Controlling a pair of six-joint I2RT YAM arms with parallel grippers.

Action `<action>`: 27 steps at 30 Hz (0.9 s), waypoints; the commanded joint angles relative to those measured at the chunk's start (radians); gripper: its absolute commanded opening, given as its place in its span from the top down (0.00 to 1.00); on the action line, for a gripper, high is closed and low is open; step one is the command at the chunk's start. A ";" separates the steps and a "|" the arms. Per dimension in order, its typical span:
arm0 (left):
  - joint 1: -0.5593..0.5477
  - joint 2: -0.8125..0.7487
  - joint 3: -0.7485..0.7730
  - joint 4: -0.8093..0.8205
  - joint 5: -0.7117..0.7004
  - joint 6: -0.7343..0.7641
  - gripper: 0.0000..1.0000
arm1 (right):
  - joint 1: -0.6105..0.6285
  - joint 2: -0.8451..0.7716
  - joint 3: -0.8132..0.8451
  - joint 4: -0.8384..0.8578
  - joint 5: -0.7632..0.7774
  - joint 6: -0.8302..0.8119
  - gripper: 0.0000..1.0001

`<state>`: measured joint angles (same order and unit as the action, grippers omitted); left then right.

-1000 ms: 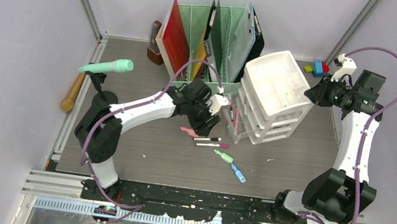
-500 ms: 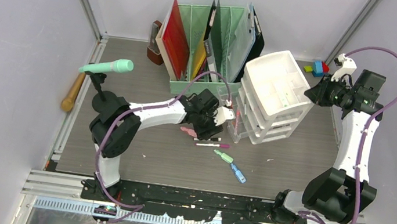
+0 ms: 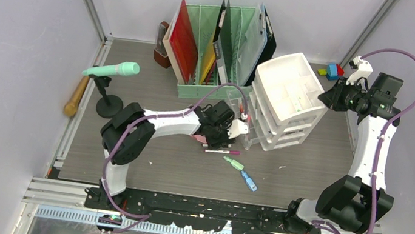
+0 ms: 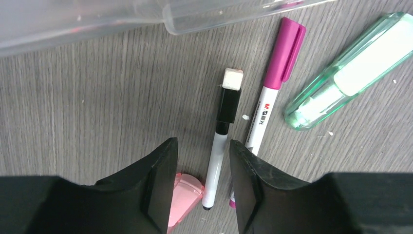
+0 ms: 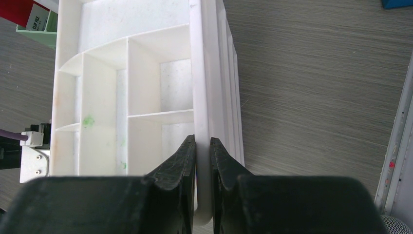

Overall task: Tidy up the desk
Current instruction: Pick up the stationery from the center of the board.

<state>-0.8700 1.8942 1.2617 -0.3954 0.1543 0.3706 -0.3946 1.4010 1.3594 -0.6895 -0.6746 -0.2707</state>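
The desk (image 3: 173, 167) is a grey-brown wood-grain tabletop. My left gripper (image 3: 222, 136) hangs low over it, open; in the left wrist view my left gripper (image 4: 200, 148) straddles the tail of a white marker with a black cap (image 4: 221, 141). A magenta-capped marker (image 4: 272, 83) lies just right of it, and a pink clear piece (image 4: 185, 195) is under the left finger. My right gripper (image 5: 203, 141) is shut on the top rim of the white drawer unit (image 5: 146, 73), which stands at the right (image 3: 286, 100).
A green clear highlighter (image 4: 350, 68) and a blue one (image 3: 250, 182) lie right of the markers. A clear plastic holder (image 4: 97, 19) is just beyond the markers. The mint file rack (image 3: 222, 39), a microphone on a stand (image 3: 112, 70), a wooden handle (image 3: 77, 95) and coloured blocks (image 3: 333, 70) are around.
My left gripper has moved down to low over the markers. The right arm has not moved.
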 commanded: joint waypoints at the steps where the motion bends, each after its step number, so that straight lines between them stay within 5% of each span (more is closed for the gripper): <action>1: -0.014 -0.004 -0.020 0.050 -0.031 0.032 0.56 | 0.018 0.109 -0.069 -0.117 0.133 0.010 0.99; 8: -0.045 -0.013 -0.075 0.078 -0.076 0.049 0.61 | 0.019 0.110 -0.070 -0.117 0.132 0.011 0.99; 15: -0.052 -0.017 -0.050 0.057 -0.109 0.050 0.78 | 0.018 0.107 -0.068 -0.119 0.132 0.011 0.99; 23: -0.052 -0.079 0.058 -0.097 -0.051 0.037 0.99 | 0.017 0.110 -0.066 -0.120 0.132 0.013 0.99; 27: -0.051 -0.129 0.123 -0.221 0.006 0.047 1.00 | 0.018 0.108 -0.066 -0.121 0.132 0.013 0.99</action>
<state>-0.9154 1.8725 1.2980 -0.4740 0.0910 0.3981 -0.3946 1.4033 1.3624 -0.6949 -0.6781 -0.2703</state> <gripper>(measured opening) 0.070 0.184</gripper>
